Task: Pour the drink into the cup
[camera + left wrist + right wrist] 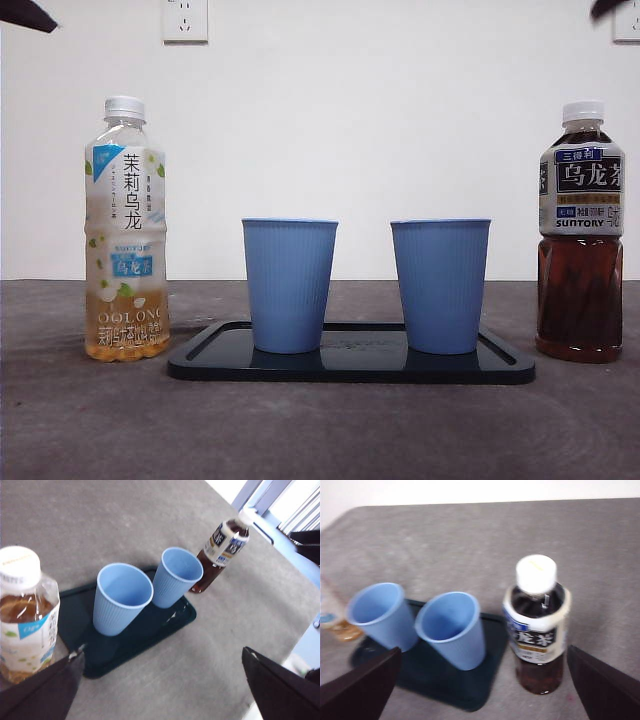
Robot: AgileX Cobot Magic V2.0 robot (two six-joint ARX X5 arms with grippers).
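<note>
2 blue cups (289,285) (440,285) stood upright and side by side on a dark tray (350,365) near the bench's middle. Capped pale oolong bottle (126,230) stood toward the bench's left edge, dark Suntory bottle (581,232) toward the right. Left gripper (160,690) and right gripper (485,690) hung above, jaws spread wide, gripping nothing.

Two bottles stand on the bench: one pale tea bottle (126,230) with a white cap and one dark tea bottle (581,235), also white-capped. Two blue cups (289,284) (440,284) stand side by side on one black tray (350,368). On the wall behind are two sockets (185,19), the second (627,22) cut by the picture's edge.
</note>
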